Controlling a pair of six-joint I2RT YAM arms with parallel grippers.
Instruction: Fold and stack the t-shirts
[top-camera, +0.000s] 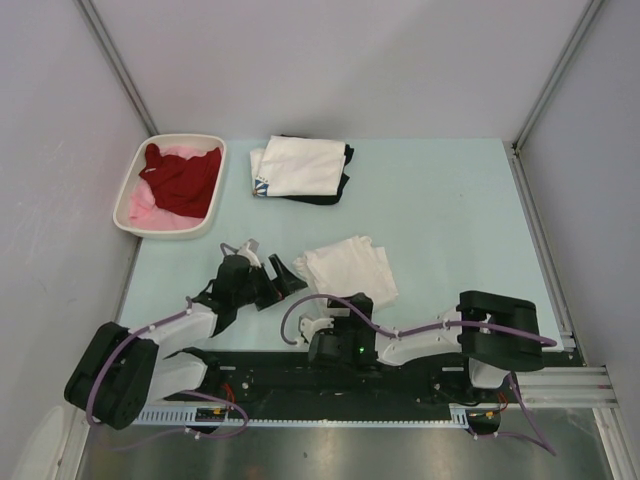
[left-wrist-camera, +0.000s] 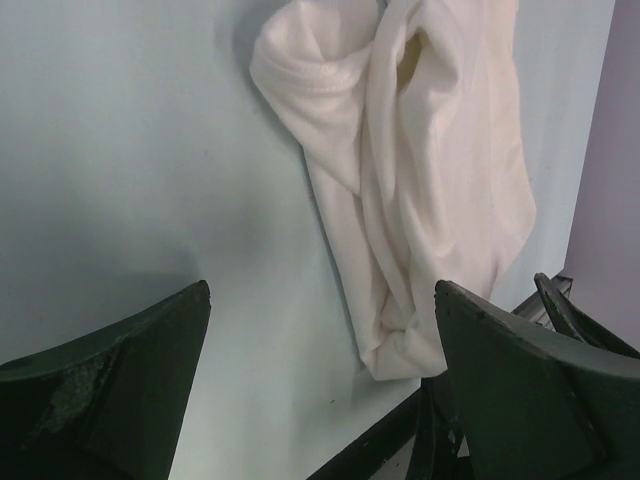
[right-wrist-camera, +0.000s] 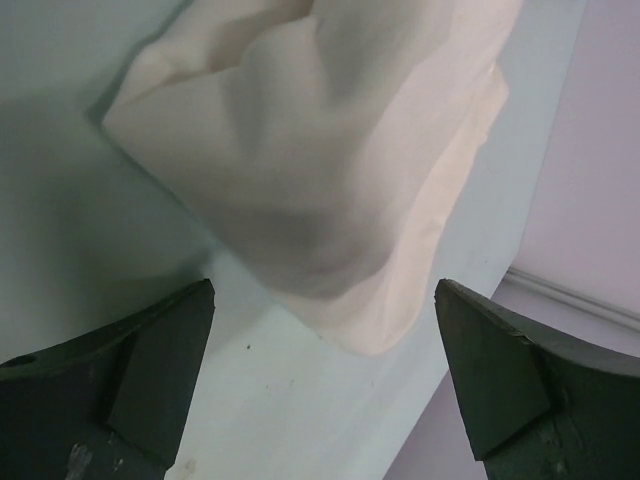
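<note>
A crumpled cream-white t-shirt (top-camera: 350, 268) lies loose in the middle of the table. It shows in the left wrist view (left-wrist-camera: 420, 180) and in the right wrist view (right-wrist-camera: 320, 170). My left gripper (top-camera: 278, 284) (left-wrist-camera: 322, 290) is open and empty, just left of this shirt. My right gripper (top-camera: 345, 303) (right-wrist-camera: 325, 285) is open and empty at the shirt's near edge. A folded cream-white t-shirt (top-camera: 300, 165) with a small blue mark (top-camera: 262, 185) lies on a folded black t-shirt (top-camera: 343, 178) at the back. A dark red t-shirt (top-camera: 182, 177) and a pink t-shirt (top-camera: 150, 208) lie in the basin.
The white oval plastic basin (top-camera: 127, 185) stands at the back left corner. Grey walls enclose the pale green table (top-camera: 450, 220) on three sides. A metal rail (top-camera: 545, 250) runs along the right edge, and the arms' base rail (top-camera: 330, 385) along the near edge.
</note>
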